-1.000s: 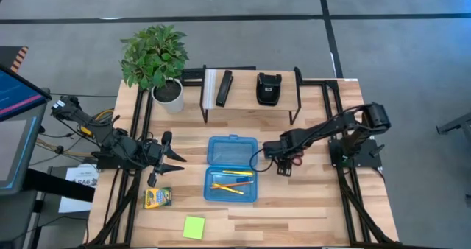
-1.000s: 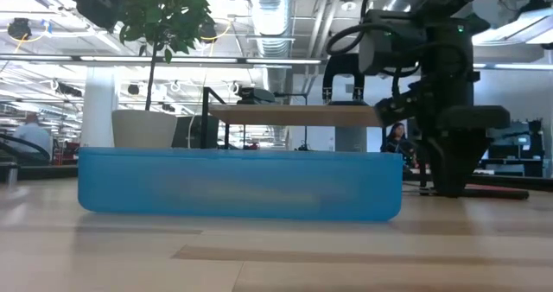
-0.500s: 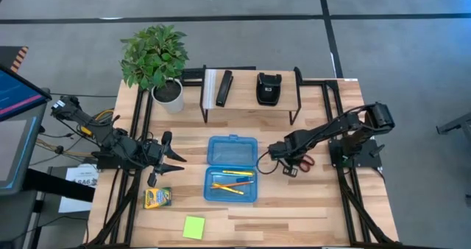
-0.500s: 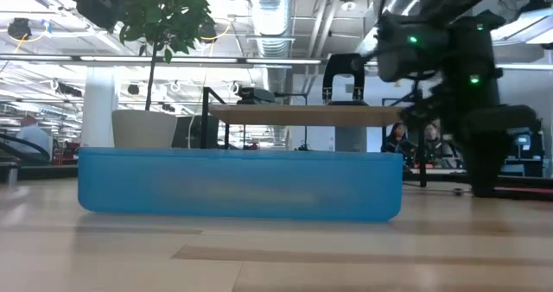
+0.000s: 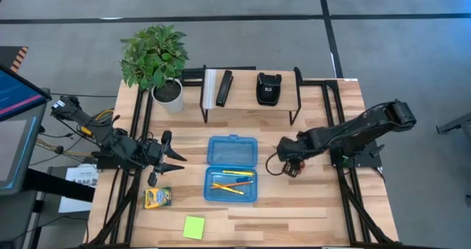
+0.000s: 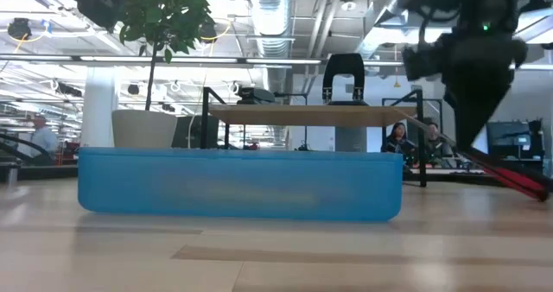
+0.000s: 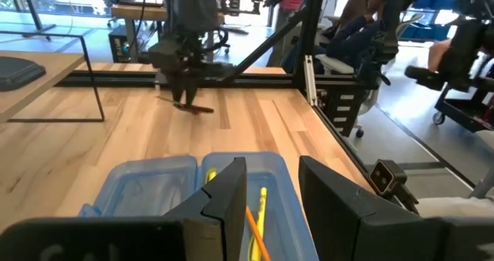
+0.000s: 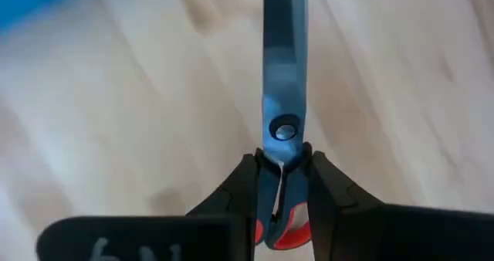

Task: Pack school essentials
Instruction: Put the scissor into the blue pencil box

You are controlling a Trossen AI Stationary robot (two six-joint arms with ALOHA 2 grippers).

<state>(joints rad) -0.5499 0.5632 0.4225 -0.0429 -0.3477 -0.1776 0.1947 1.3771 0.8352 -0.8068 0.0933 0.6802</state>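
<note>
My right gripper stands right of the open blue case and is shut on the red-handled scissors. The grey blade runs out ahead of the fingers. Orange and yellow pencils lie in the case's near half. The crayon box and the lime sticky-note pad lie flat on the table at the near left. My left gripper hovers open left of the case, with nothing between its fingers. My right gripper pinches the scissors between its two fingers just behind the pivot screw, where the red handles begin. The fingers come from above and lie along the scissors. The scissors sit tilted, blade end up and handle end low; whether the handles touch the table, I cannot tell.
A potted plant stands at the far left. A low shelf at the far middle carries a black bar and a black pouch. Bare wood lies between the case and the table's near edge.
My right gripper has moved a little toward the table's right edge, shut on the scissors and risen. The scissors, flat on the table before, now stand tilted with the blade end raised.
</note>
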